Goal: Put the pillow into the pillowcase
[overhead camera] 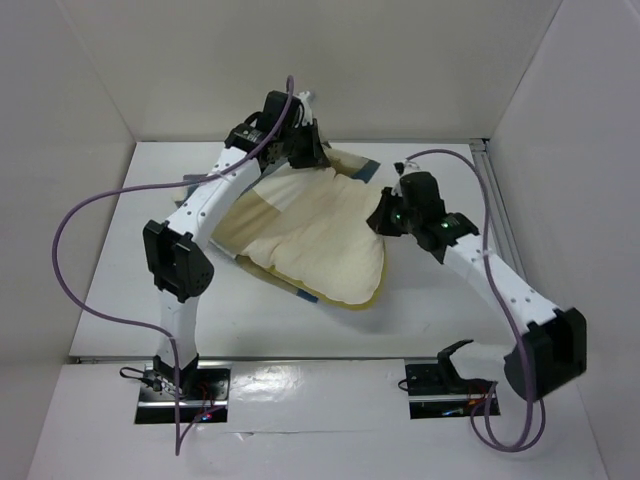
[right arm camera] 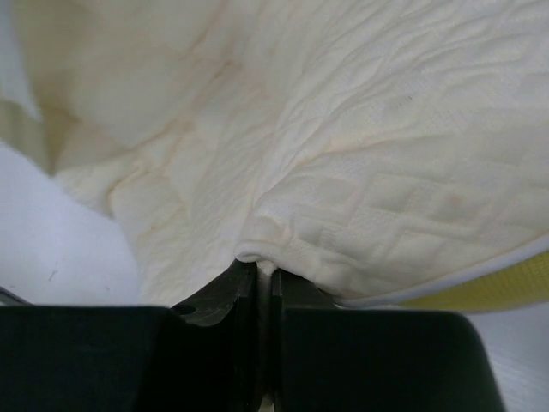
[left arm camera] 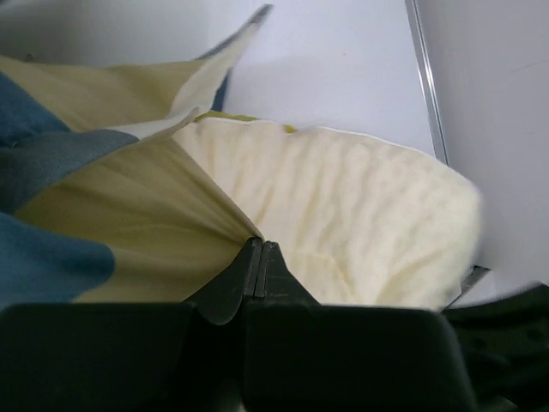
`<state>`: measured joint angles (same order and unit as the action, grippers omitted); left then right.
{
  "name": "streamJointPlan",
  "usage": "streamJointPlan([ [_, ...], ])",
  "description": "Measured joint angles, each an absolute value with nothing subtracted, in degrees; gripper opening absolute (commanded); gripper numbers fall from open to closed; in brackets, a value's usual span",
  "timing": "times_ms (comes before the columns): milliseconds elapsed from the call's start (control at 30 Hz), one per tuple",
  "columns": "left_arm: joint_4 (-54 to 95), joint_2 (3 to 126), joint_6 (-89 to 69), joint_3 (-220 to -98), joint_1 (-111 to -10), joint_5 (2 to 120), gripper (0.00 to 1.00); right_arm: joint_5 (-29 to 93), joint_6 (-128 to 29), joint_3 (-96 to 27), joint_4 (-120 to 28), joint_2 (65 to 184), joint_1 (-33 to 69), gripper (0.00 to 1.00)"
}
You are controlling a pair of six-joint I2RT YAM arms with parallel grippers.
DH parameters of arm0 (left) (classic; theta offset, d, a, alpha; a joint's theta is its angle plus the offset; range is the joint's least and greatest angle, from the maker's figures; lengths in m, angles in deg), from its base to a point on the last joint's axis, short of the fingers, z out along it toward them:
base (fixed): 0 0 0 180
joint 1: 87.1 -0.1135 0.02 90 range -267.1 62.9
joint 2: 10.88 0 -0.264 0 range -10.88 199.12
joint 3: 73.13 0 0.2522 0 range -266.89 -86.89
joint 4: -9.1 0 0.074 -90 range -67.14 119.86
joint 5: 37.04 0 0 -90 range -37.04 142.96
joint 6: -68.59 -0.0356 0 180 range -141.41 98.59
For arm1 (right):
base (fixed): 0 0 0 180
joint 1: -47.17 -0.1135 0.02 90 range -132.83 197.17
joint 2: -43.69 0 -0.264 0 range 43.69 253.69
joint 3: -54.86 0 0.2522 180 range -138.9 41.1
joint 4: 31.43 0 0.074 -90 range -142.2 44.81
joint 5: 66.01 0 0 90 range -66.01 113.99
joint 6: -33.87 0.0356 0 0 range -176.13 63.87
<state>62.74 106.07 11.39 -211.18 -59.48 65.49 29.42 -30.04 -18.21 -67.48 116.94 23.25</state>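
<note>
On the left side of the top view, a purple cable (overhead camera: 75,215) makes a big loop over the white table (overhead camera: 120,290) beside the left arm. This arm reaches to the far side, and the left gripper (overhead camera: 300,150) is at the far edge of the fabric. In its wrist camera I see both fingers (left arm camera: 244,270) pressed together, with folds of the pillowcase (left arm camera: 129,215) running into the tips, so it pinches the case there. The case shows tan and blue squares. One pointed flap of it stands up toward the far wall.

In the middle of the table, between the two arms, lies the pillow (overhead camera: 320,235). It is cream and quilted, with a brighter yellow edge (overhead camera: 340,300) on the near side. A tan part of the case lies over its far-left part. Blue strips of the case show under the near edge and at the far-right corner. Most of the pillow is uncovered.

On the right, the right gripper (overhead camera: 385,215) is at the pillow's right edge. In its wrist view the fingers (right arm camera: 296,296) are almost together, and a fold of the quilted cover is nipped between the tips. A metal rail (overhead camera: 495,200) runs along the table's right border.
</note>
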Motion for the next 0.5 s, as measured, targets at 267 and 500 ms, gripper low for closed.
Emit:
streamJointPlan([
  [267,61.23,114.77,13.38,-214.15,-59.13,66.76,0.12,22.32,-24.51,-7.66,-71.08,100.07,17.74,0.32],
  [500,66.24,119.18,9.71,-215.15,-57.71,69.69,0.92,12.48,-22.63,-5.71,-84.42,101.58,16.67,1.0],
])
